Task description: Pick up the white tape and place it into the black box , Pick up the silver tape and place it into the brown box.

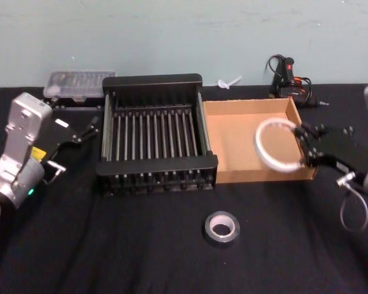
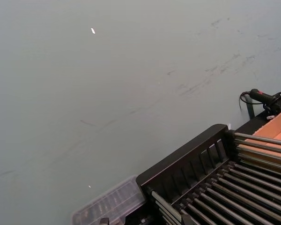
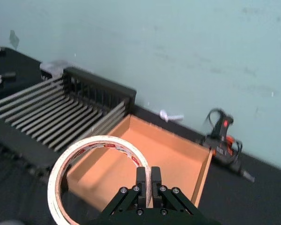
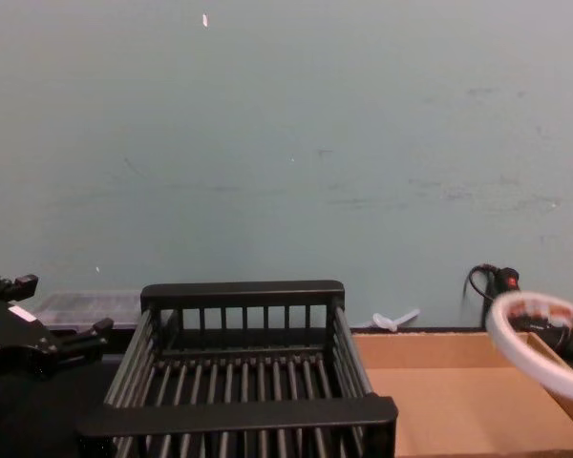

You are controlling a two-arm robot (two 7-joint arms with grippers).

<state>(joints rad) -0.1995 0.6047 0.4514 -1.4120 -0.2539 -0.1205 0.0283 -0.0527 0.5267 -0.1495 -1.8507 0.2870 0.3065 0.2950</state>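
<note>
My right gripper (image 1: 302, 147) is shut on the white tape (image 1: 258, 147), a wide thin ring held tilted in the air over the right part of the brown box (image 1: 233, 144). In the right wrist view the fingers (image 3: 141, 180) pinch the ring's band (image 3: 100, 139), whose core carries red print, above the tan tray (image 3: 173, 159). The silver tape (image 1: 221, 228) lies flat on the black table in front of the boxes. Left of the tray stands the black box (image 1: 156, 164), holding nothing. My left gripper (image 1: 86, 130) hangs open left of the crate.
A clear plastic case (image 1: 80, 82) sits behind the crate at the back left. A black tool with cables (image 1: 288, 76) and a small white plastic piece (image 1: 230, 82) lie by the wall at the back right. A pale green wall bounds the table.
</note>
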